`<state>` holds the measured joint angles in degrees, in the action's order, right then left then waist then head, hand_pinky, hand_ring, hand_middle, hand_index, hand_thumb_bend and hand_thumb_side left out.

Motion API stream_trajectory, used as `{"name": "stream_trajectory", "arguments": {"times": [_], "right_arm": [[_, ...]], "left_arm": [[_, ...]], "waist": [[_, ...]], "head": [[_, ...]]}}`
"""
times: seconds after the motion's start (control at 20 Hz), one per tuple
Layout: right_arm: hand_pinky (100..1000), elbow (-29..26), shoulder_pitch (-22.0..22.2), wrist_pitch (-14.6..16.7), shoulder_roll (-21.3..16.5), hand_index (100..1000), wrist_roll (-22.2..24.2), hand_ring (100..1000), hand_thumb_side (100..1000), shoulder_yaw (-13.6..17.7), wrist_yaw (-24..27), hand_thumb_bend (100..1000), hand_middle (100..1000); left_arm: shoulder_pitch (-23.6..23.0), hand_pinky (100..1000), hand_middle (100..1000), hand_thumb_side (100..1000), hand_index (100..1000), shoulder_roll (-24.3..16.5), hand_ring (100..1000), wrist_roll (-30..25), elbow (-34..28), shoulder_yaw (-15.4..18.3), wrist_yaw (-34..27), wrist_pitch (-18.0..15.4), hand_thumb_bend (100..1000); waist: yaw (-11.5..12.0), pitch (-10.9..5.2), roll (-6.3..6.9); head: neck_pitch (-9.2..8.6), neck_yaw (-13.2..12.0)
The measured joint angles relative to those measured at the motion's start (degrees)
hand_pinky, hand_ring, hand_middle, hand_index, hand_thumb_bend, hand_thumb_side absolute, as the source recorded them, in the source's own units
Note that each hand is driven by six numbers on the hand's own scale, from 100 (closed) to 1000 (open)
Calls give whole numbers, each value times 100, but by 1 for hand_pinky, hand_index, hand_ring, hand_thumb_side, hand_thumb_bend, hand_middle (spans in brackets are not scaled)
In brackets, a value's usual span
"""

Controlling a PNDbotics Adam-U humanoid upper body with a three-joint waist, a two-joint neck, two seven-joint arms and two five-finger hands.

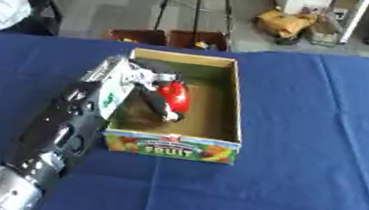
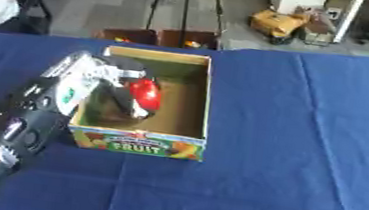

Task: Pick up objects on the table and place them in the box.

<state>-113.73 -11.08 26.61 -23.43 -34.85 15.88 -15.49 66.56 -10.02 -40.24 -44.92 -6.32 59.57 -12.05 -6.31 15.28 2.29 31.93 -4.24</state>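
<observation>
Both views look down from the robot's head onto the table, facing away from the body toward the far floor beyond the table's far edge. They are the two eyes of one stereo camera, set side by side, so they share nearly the whole scene: the blue cloth, the box, the left arm coming in from the near left corner, and the clutter on the far floor. In the right eye view the box sits further left in the picture. The table fills the lower three quarters; the box lies in the middle distance, left of centre.
</observation>
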Motion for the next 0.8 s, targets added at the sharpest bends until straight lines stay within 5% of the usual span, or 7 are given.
{"name": "stream_trajectory", "arguments": {"times": [0.25,0.4,0.5,0.65,0.8], "right_arm": [[726,0,-1,1,0,757,-2,761,949,0,4,100,579],[725,0,-1,-3,0,756,-7,760,945,0,6,100,579],[725,0,-1,-8,0,756,-11,760,937,0,7,100,578],[725,0,-1,-18,0,757,-21,761,932,0,19,100,577],[725,0,-1,-22,0,757,-21,761,935,0,55,100,576]], "left_arm": [[0,569,747,487,943,7,736,-214,-2,1,-3,-194,100],[0,850,828,525,955,7,942,-325,-11,1,4,-280,100],[0,1000,869,518,959,7,1000,-372,-38,2,23,-316,100],[1,1000,921,531,979,7,1000,-414,-83,3,47,-361,100],[1,1000,943,706,1000,7,1000,-431,-170,4,61,-425,109]], "waist": [[-4,1,0],[-4,1,0],[-4,1,0],[-4,0,1],[-4,-1,2]], "head": [[0,10],[0,11],[0,12],[0,12],[0,12]]}}
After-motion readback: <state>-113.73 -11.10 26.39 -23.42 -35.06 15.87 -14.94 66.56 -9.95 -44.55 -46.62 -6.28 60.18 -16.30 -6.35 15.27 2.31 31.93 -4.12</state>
